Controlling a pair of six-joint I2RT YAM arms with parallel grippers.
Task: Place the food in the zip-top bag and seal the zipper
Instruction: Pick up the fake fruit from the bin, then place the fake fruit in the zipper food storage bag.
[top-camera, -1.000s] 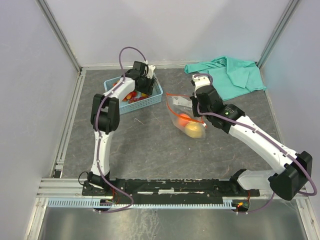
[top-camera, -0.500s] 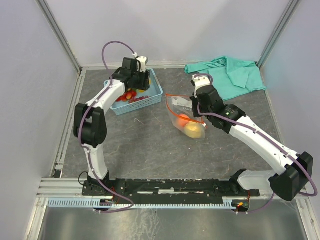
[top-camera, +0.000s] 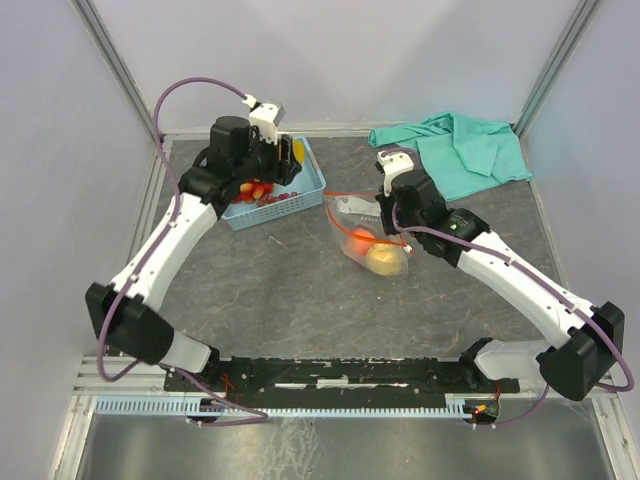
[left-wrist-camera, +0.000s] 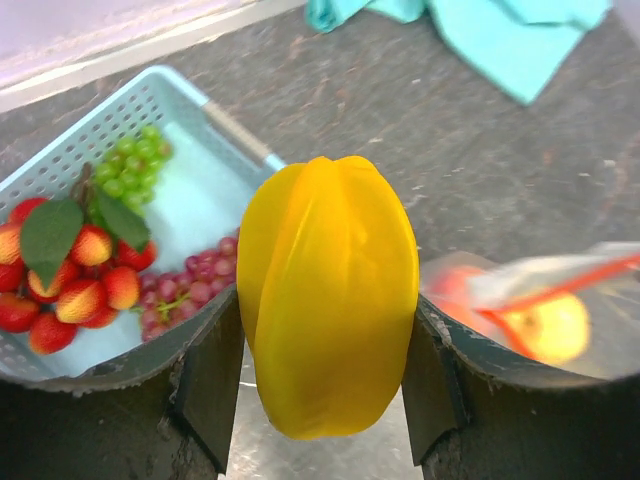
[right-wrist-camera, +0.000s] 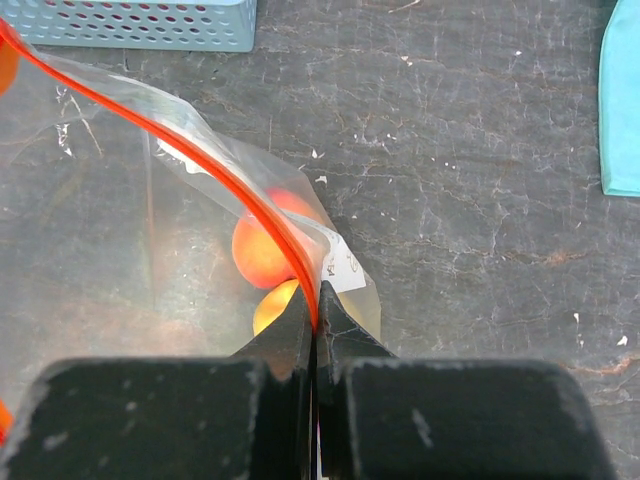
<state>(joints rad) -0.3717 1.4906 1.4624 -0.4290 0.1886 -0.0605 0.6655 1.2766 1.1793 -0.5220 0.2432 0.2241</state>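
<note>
1. Yellow fruit (left-wrist-camera: 335, 300): clamped btwn the left fingers (left-wrist-camera: 210, 390), long axis upright, off the bench and over the far-right corner of the light blue basket (top-camera: 285, 207). Fingers press its ribbed flanks at approx. mid-height. The top sticks out clear above them.
2. Handling, my read: hard hollow plastic, so light & stiff and won't crush. Glossy skin is prob. slippery, but the ribs give some bite. Mid-body hold looks sound, no regrip needed.
3. Zip-top bag (top-camera: 372, 240): lies mid-bench toward the far edge, just right of the basket. It's well apart from the teal cloth (top-camera: 460, 150) in the far-right corner. Peach (right-wrist-camera: 262, 250) & lemon (right-wrist-camera: 272, 308) are inside.
4. Right fingers (right-wrist-camera: 317, 345): together, pinched on the bag's mouth edge at the red-orange zipper (right-wrist-camera: 190, 150). They hold that lip up, and the mouth looks open on the basket side.
5. Bag handling: thin, crinkly, floppy film w/ no shape of its own. Best held by the zipper strip, its stiffest part. A hard tug could roll the contents out.
6. Fruit vs. mouth: the fruit sits left of the mouth, toward the far edge. It needs to go right and down into the gap.
7. In the basket: strawberry bunch (left-wrist-camera: 70, 285), green grapes (left-wrist-camera: 130, 165), purple grapes (left-wrist-camera: 190, 295). Zipper not sealed yet.
</note>
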